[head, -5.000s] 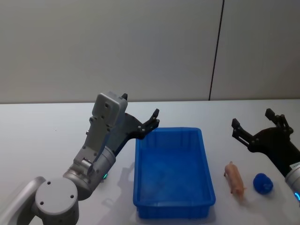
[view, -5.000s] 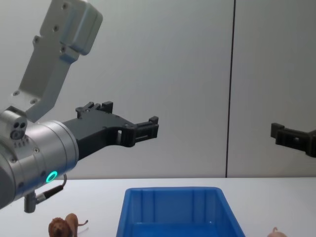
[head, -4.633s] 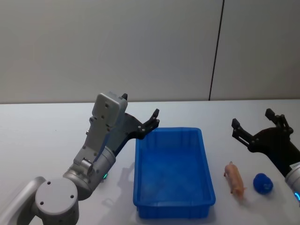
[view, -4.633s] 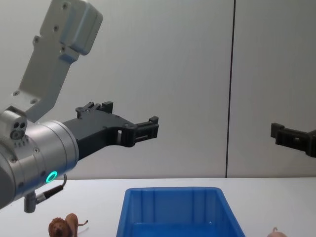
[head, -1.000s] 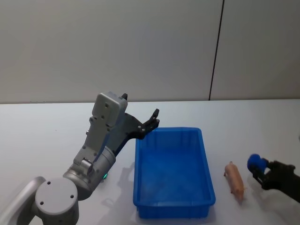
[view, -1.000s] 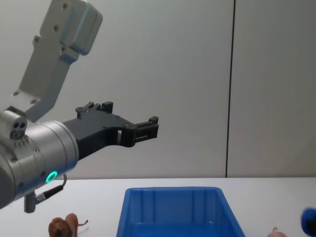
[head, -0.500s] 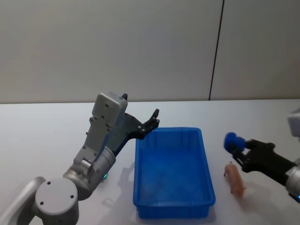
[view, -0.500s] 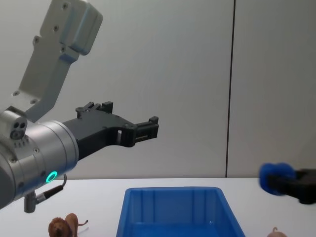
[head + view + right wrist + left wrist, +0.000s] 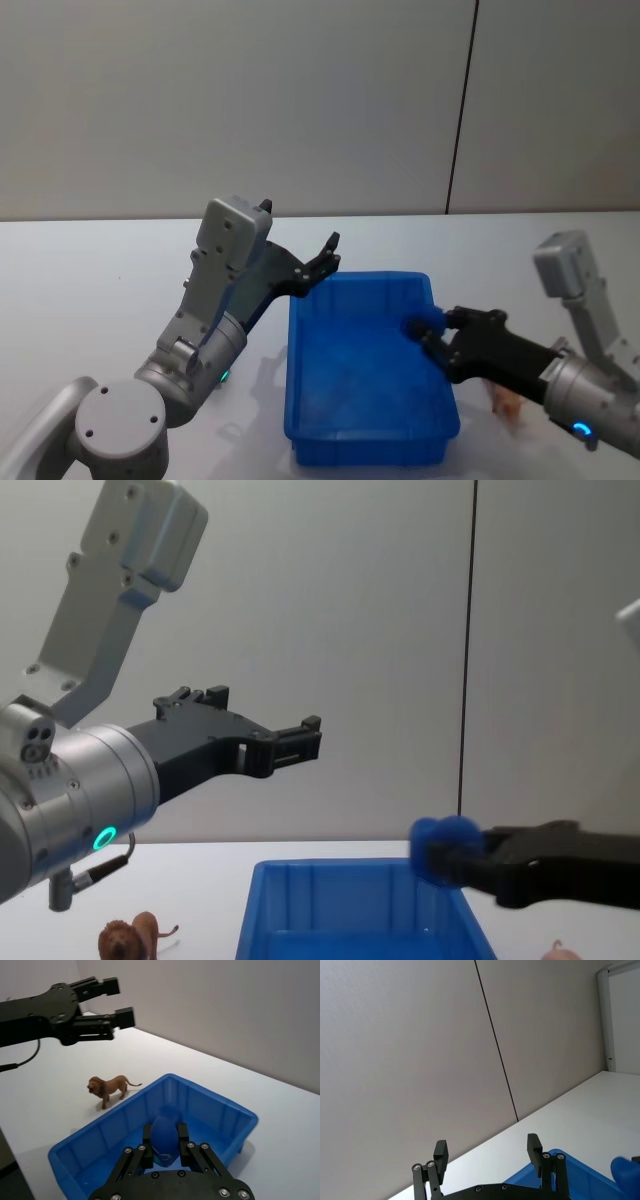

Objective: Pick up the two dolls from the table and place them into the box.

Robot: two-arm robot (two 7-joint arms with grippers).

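While right claw [image 9: 165, 1131] grips one blue object [image 9: 446, 846], two dolls [image 9: 107, 1089] [image 9: 507, 402] flank one box [image 9: 370, 447].

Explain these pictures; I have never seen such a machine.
This is a robot with two arms, each ending in a two-fingered gripper. One camera looks down from its head, one looks across from its chest, and one rides on each wrist. On the white table stands a blue plastic box. A brown toy lion stands on the table to the box's left, and a pale pink toy animal lies to its right. The left gripper hangs open in the air near the box's far left corner. The right gripper is shut on a small blue rounded object, holding it above the box.
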